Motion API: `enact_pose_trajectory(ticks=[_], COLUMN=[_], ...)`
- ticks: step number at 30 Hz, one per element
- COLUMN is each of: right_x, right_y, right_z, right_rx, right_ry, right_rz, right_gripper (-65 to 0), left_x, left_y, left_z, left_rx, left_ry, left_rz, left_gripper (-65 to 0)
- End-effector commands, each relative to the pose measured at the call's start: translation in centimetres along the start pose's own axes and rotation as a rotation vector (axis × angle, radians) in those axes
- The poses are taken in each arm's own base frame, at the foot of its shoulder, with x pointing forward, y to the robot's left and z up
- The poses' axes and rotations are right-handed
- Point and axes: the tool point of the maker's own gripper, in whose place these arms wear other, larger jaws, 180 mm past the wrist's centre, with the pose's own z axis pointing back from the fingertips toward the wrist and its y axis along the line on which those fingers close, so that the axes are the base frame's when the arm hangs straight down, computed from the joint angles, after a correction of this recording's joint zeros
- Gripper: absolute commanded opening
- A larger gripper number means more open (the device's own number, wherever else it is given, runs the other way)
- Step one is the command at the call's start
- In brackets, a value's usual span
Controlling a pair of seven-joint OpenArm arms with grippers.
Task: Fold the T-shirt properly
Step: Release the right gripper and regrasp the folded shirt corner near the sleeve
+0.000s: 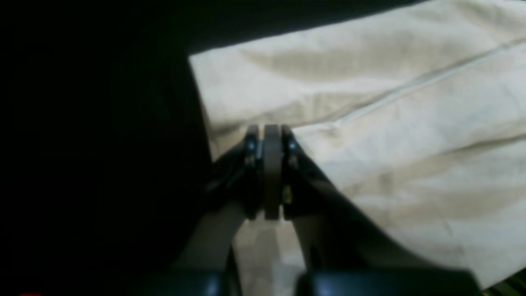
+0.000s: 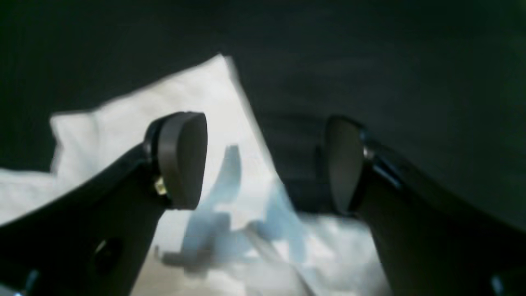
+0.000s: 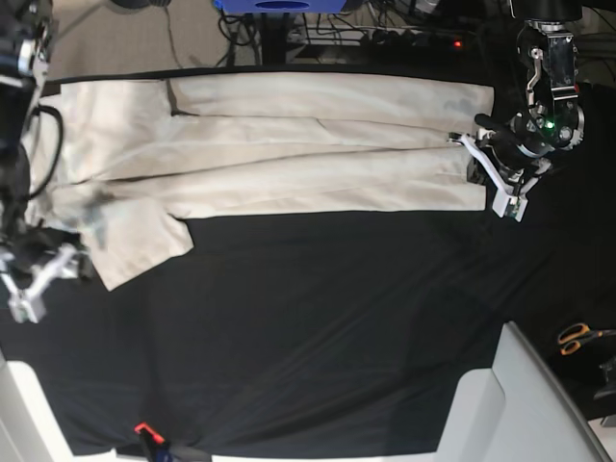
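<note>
The cream T-shirt [image 3: 289,144] lies flat along the far side of the black table, folded into a long band, with a sleeve [image 3: 125,241] sticking out at its left end. My left gripper [image 3: 481,159] sits at the shirt's right edge. In the left wrist view its pads [image 1: 272,164] are pressed together with the hem of the T-shirt [image 1: 390,123] running into the tips. My right gripper [image 3: 38,279] hangs just off the sleeve's left side. Its fingers [image 2: 181,160] stand wide apart over the T-shirt [image 2: 197,98], and my right gripper [image 2: 263,162] holds nothing.
Orange-handled scissors [image 3: 579,337] lie at the right edge. Rigid pale panels [image 3: 510,404] rise at the bottom right. A small red-tipped item [image 3: 144,429] lies at the table's near edge. Cables and a blue stand [image 3: 279,5] sit behind the table.
</note>
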Motion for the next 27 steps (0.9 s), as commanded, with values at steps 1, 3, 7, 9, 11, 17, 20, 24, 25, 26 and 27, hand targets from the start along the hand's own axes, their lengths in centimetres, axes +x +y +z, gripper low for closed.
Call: enact_pose_trajectory(ticks=[1,3,7,9,11,17,20,24,25,26,27], right_x=[2.6,2.6,0.5,-0.2,-1.5,-3.1,-4.3,-4.3,-4.2,-4.1,-4.0], right_y=[-1.1,-0.5,-1.2,-1.1,-0.9,0.2,0.4,0.4,0.3,0.2,0.1], right_z=[0.0,-1.8,-3.7,-4.2,-4.5,-4.9,-4.9,-4.9,-4.9,-4.8,-4.8], right_rx=[-0.013,0.017,0.023,0.023,0.025,0.043,0.049,0.049,0.048,0.046,0.044], right_ry=[-0.070,-0.077,-0.042,-0.055,-0.034,0.016,0.075,0.087,0.085,0.082,0.079], right_rz=[-0.002,-0.034,-0.099,-0.118,-0.115,-0.082,-0.066,-0.067,-0.066,-0.068,-0.067], right_gripper=[-22.2,-22.1,-22.2,-22.2,-22.2,-22.4,-26.1,-54.2,-63.8,-65.0,-62.7], left_x=[1.4,1.4,1.4,1.4,1.4,1.6,1.6,1.6,1.6,1.6,1.6], left_y=[0.6,0.6,0.6,0.6,0.6,0.6,0.6,0.6,0.6,0.6,0.6], left_z=[0.4,0.4,0.4,0.4,0.4,0.4,0.4,0.4,0.4,0.4,0.4], left_rx=[0.010,0.010,0.010,0.010,0.010,0.012,0.012,0.012,0.012,0.012,0.011], left_ry=[-0.043,-0.041,-0.041,-0.041,-0.041,-0.046,-0.046,-0.046,-0.046,-0.046,-0.046], left_rz=[-0.007,-0.006,-0.007,-0.007,-0.007,-0.007,-0.007,-0.007,-0.007,-0.007,-0.006], left_gripper=[-65.0,-65.0,-65.0,-65.0,-65.0,-65.0,-65.0,-65.0,-65.0,-65.0,-65.0])
